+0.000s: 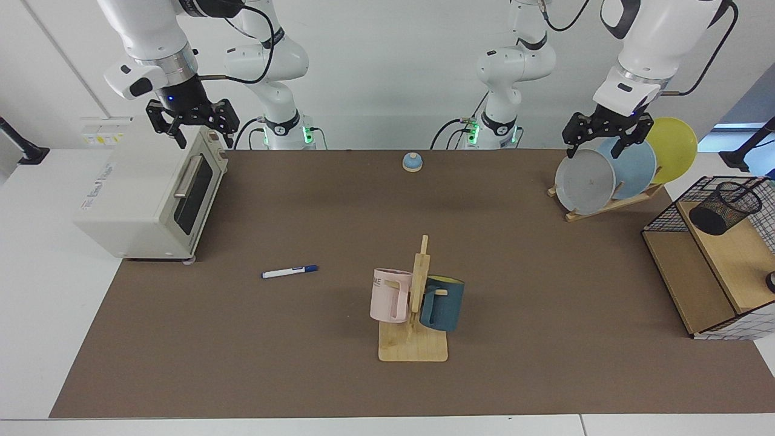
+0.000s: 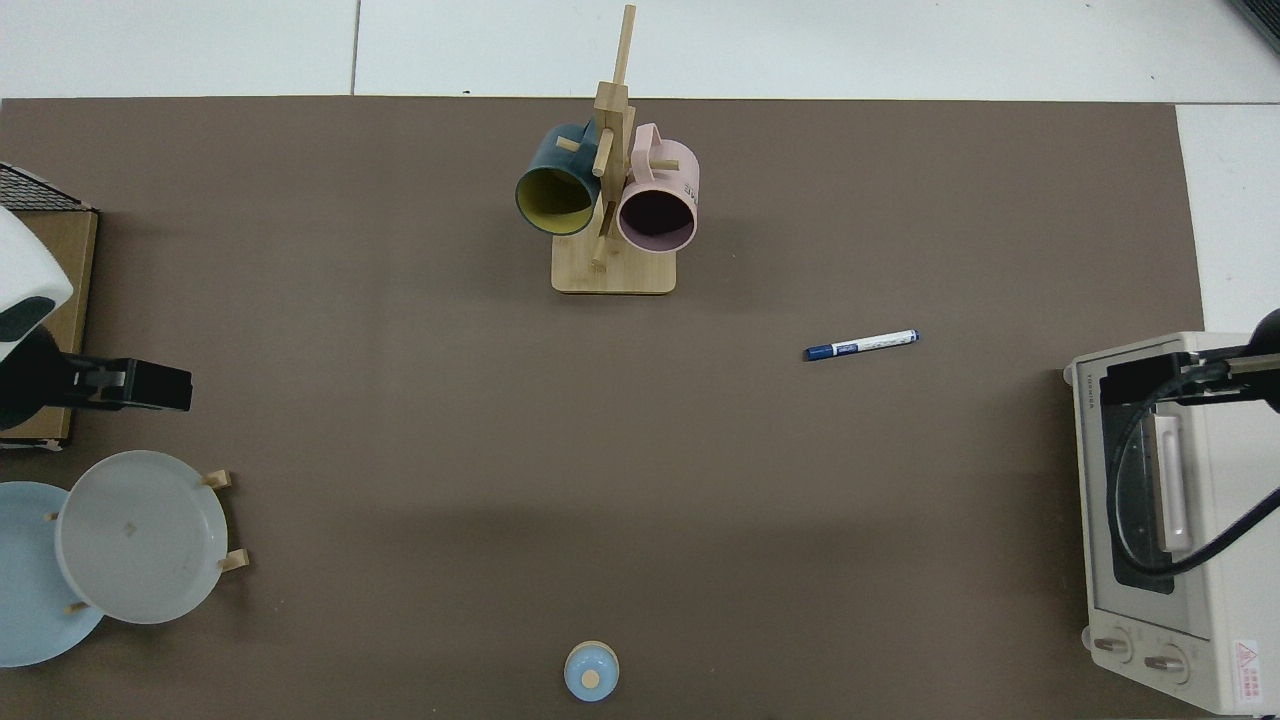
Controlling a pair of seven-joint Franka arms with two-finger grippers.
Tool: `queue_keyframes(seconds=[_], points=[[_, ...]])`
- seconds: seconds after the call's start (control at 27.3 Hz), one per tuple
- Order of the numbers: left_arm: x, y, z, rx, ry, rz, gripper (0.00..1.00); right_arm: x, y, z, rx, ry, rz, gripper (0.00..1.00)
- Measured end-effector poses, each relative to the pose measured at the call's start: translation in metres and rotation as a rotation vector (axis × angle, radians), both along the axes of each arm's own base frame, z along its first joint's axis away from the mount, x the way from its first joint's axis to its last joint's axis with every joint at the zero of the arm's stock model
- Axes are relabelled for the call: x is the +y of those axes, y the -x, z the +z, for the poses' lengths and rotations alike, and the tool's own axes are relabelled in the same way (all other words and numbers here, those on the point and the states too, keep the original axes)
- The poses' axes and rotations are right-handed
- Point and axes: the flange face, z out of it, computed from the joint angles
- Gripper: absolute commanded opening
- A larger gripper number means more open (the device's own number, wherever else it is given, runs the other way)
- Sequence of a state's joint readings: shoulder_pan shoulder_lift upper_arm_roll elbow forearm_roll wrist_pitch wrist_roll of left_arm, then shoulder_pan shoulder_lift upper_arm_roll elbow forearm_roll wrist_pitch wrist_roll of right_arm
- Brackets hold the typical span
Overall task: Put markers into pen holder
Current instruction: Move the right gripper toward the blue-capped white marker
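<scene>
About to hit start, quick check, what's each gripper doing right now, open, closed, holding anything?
Left gripper: open, empty, raised over the plate rack.
Right gripper: open, empty, raised above the toaster oven.
The marker lies untouched on the mat.

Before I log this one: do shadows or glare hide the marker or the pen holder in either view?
Facing view: the marker lies clear on the brown mat, no glare; the pen holder is visible on the wooden shelf. Top view: the marker is sharp with a faint shadow; the pen holder is out of frame.
</scene>
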State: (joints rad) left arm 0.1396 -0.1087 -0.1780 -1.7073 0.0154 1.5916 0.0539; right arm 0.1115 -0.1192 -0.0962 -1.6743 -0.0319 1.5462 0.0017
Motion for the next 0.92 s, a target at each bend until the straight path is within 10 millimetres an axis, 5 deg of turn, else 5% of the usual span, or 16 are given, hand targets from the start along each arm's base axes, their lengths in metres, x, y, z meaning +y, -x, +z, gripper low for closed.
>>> queue_keyframes(seconds=[0.92], points=[[0.0000, 0.0000, 0.0000, 0.000, 0.000, 0.000, 1.00, 0.0055, -0.0019, 0.0062, -0.028, -0.001, 0.011, 1.00]])
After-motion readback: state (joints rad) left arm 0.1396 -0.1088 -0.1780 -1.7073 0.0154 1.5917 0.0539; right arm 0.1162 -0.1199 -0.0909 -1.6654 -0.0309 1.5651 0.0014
